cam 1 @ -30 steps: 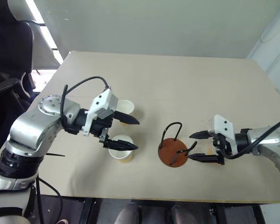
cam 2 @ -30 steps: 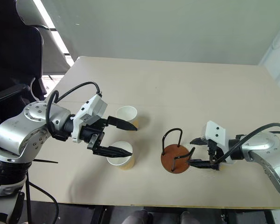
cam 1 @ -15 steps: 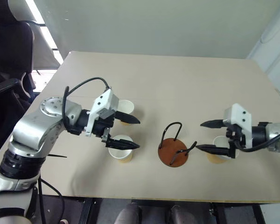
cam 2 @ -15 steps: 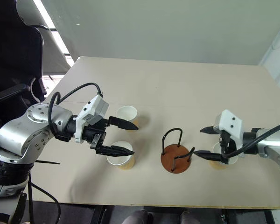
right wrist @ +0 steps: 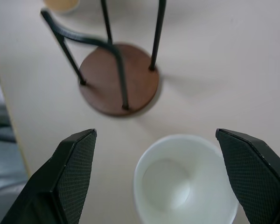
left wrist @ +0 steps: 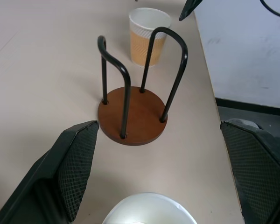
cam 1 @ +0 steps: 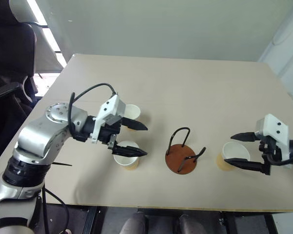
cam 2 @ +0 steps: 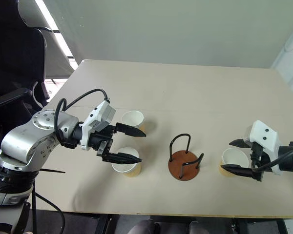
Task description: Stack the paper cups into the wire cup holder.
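From the head camera, your wire cup holder [cam 1: 181,157] stands empty near the desk's [cam 1: 195,87] front edge, midway along it. Left gripper [cam 1: 140,139] hangs with jaws wide apart over the near-left cup [cam 1: 126,154], another cup [cam 1: 131,113] just behind it. Right gripper [cam 1: 250,151] straddles the third cup [cam 1: 230,155], which sits to the holder's right towards the front right corner, jaws apart and nothing clamped.

Left wrist view: the holder's two wire loops stand apart on the base; the white rim of the cup [left wrist: 149,208] sits low between your open fingers.

Right wrist view: the cup mouth [right wrist: 184,181] sits between spread fingers, holder just beyond.

Watch it: I'd say closing off-centre could crush or tip that light cup, and a tilted carry may snag a wire loop and drag the holder.
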`<state>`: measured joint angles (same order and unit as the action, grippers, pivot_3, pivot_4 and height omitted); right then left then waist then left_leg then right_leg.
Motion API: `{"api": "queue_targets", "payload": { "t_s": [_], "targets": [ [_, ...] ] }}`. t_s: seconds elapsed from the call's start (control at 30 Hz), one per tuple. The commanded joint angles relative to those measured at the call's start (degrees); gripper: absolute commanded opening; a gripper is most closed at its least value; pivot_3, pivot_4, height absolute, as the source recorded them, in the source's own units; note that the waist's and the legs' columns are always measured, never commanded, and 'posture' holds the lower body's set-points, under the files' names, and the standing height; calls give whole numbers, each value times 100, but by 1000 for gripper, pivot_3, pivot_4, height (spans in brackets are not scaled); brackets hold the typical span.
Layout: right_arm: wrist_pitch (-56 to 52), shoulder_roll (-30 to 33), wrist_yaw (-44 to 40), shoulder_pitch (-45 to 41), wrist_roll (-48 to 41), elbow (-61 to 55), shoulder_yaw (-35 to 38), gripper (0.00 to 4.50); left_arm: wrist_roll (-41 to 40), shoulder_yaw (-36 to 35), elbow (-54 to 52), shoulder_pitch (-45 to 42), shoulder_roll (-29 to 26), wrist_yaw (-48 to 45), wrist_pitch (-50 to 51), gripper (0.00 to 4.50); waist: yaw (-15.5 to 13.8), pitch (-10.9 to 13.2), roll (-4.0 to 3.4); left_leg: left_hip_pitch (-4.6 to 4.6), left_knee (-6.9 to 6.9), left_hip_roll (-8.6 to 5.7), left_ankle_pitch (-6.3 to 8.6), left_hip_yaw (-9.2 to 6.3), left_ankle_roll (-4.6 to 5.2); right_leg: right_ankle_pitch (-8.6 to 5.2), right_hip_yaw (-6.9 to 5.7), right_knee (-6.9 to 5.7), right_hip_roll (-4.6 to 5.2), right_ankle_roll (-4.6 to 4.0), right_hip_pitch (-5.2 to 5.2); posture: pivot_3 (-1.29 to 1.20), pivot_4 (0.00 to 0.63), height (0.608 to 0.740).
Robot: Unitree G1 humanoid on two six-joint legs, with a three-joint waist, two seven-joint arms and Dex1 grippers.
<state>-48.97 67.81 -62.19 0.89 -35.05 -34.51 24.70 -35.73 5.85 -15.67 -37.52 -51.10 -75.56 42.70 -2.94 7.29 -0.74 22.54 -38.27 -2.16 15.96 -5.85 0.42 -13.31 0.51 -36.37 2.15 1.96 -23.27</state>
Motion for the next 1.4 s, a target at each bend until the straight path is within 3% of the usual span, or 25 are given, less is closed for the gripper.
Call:
{"api": "queue_targets", "payload": {
  "t_s": [0.03,0.57,0.7,1.0,1.2,1.4],
  "targets": [
    [262,160,-105,167,227,-135,148,4181,13,-27,-34,-115,-11,-93,-113,4500,0,0,0,-1,-1,0,0,1,0,0,0,0,0,0,0,0,150,740],
    [1540,327,-208,524,1480,447,-968,4181,-21,-118,-164,-10,-112,-44,-84,4500,8,-1,1,-6,-3,0,0,7,1,0,7,-5,0,1,-2,0,150,740],
    [1683,299,-166,255,1657,645,-1358,3347,5,-111,-139,-5,-132,-35,-113,4500,16,-1,1,-9,-6,0,0,11,2,0,10,-9,0,1,0,0,150,740],
    [1622,151,-180,-25,1581,664,-1504,86,86,-67,-63,-25,-161,-82,-197,4500,16,-1,2,-9,-8,0,-1,12,3,0,11,-11,0,1,-1,0,150,740],
    [1275,193,-276,-419,1093,514,-932,36,121,-62,-64,-51,-149,-103,-184,4500,23,-1,1,-8,-8,0,-1,13,3,0,12,-12,0,1,-3,0,150,740],
    [654,525,-282,-1619,259,229,-435,36,145,-29,-22,-86,-138,-123,-178,4500,31,-1,1,-9,-10,0,-1,14,2,0,15,-22,0,0,-7,0,150,740]
  ]
}}
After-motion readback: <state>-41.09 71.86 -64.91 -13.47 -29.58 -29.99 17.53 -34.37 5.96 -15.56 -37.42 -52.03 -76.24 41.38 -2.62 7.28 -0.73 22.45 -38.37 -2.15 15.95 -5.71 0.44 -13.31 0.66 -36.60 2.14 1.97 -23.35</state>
